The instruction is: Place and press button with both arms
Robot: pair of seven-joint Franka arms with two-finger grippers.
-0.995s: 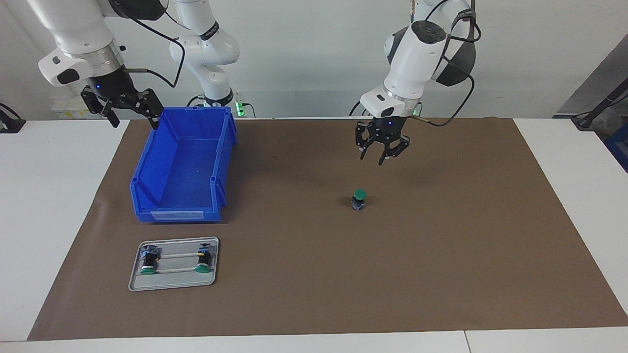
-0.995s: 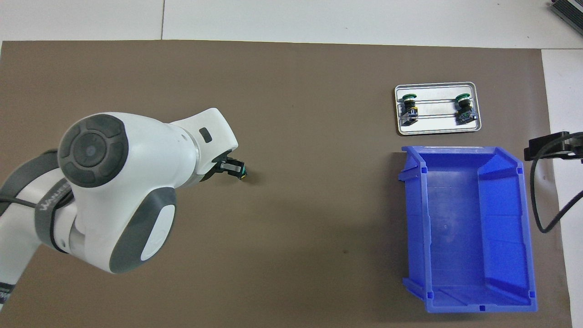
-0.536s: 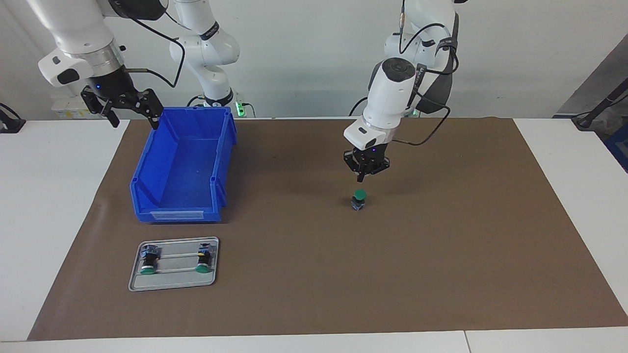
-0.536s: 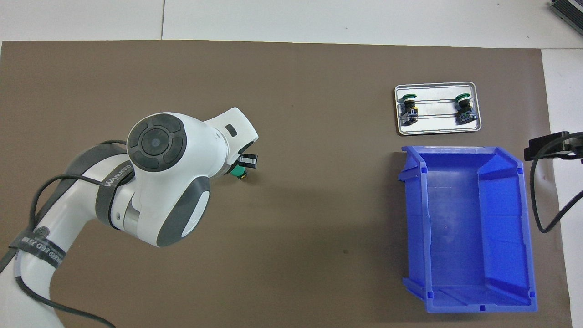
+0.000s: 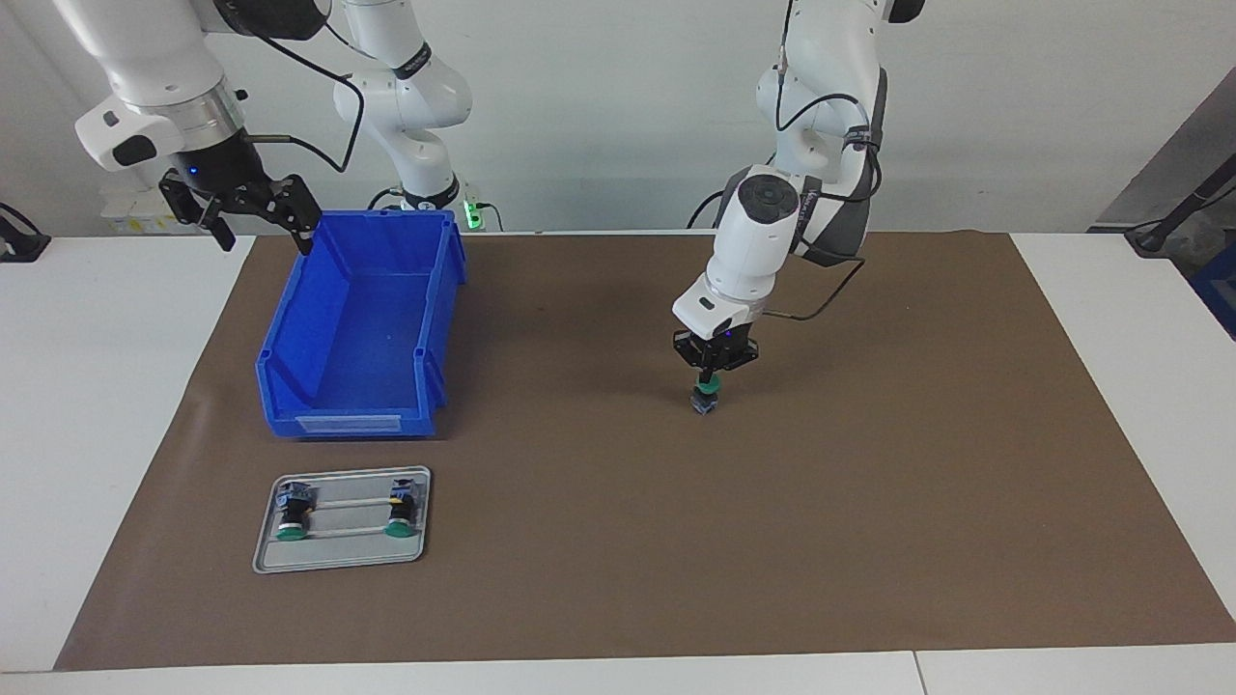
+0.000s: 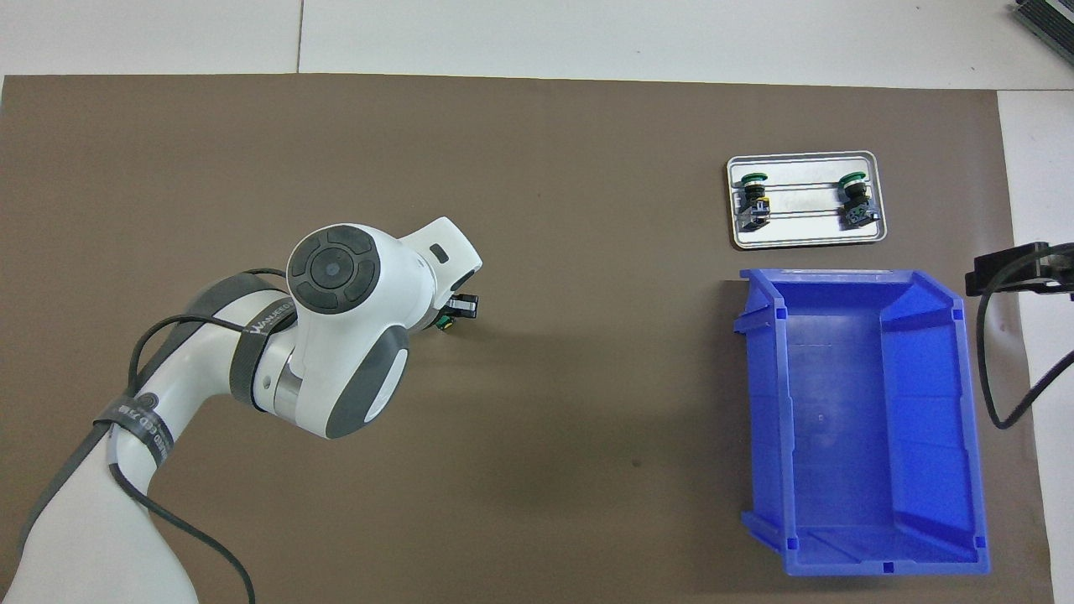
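The button [image 5: 704,402] stands upright on the brown mat, near the middle of the table, green cap up. My left gripper [image 5: 710,378] points straight down on it, shut, its joined fingertips touching the top of the green cap. From overhead the left wrist hides most of this; only a sliver of the button [image 6: 443,323] and a bit of the left gripper [image 6: 460,307] show. My right gripper [image 5: 263,230] waits open in the air by the blue bin's end nearest the tray, holding nothing. It shows as a black shape [image 6: 1017,272] at the overhead view's edge.
An open blue bin [image 5: 290,333] stands toward the right arm's end of the table. Farther from the robots than the bin lies a small metal tray [image 5: 340,558] with two more green-capped buttons [image 5: 290,510] [image 5: 400,507] lying on their sides.
The left arm has come down from well above the button onto its cap, and its fingers have closed on the way. The right arm has not moved.
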